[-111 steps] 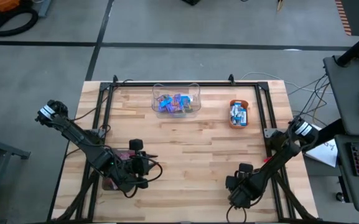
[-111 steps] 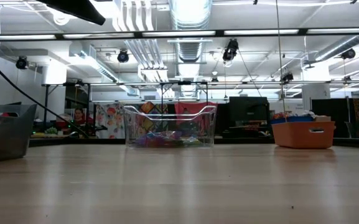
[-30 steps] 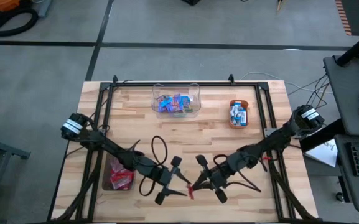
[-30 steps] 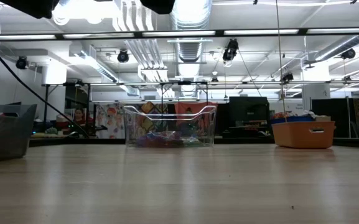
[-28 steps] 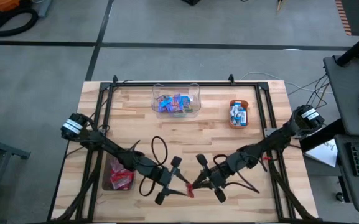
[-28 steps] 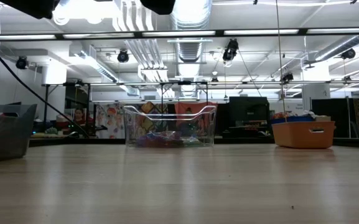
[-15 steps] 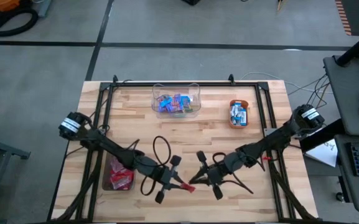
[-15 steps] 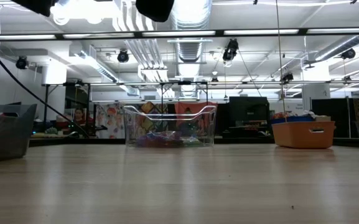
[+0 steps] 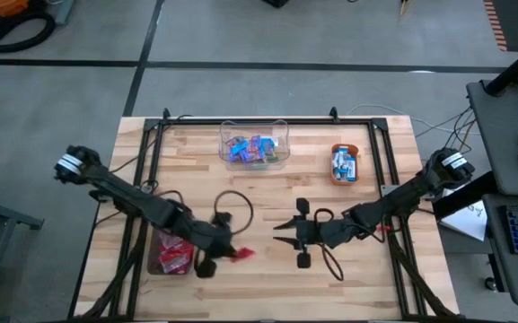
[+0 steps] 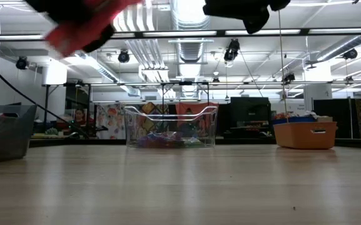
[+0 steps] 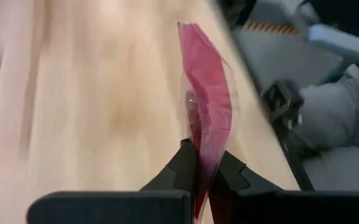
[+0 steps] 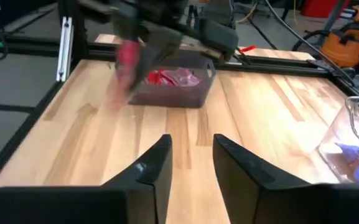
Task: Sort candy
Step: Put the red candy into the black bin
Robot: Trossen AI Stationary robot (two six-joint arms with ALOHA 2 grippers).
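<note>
From above, the left end effector (image 9: 229,253) hangs over the front-middle of the wooden tabletop (image 9: 267,193), clamped on a red candy packet (image 9: 243,254), just beside a dark bin (image 9: 172,253) with more red packets. The right end effector (image 9: 287,235) faces it a little apart, fingers spread and empty. At the far edge, the clear plastic box (image 9: 255,147) holds mixed candy (image 9: 248,149), and the small orange bowl (image 9: 345,164) holds blue-and-white packets. The low view shows the packet as a red blur high up. In the left wrist view, both fingers (image 11: 182,168) pinch the upright packet's lower end. The right wrist view shows its fingers (image 12: 152,168) apart with only bare wood between.
</note>
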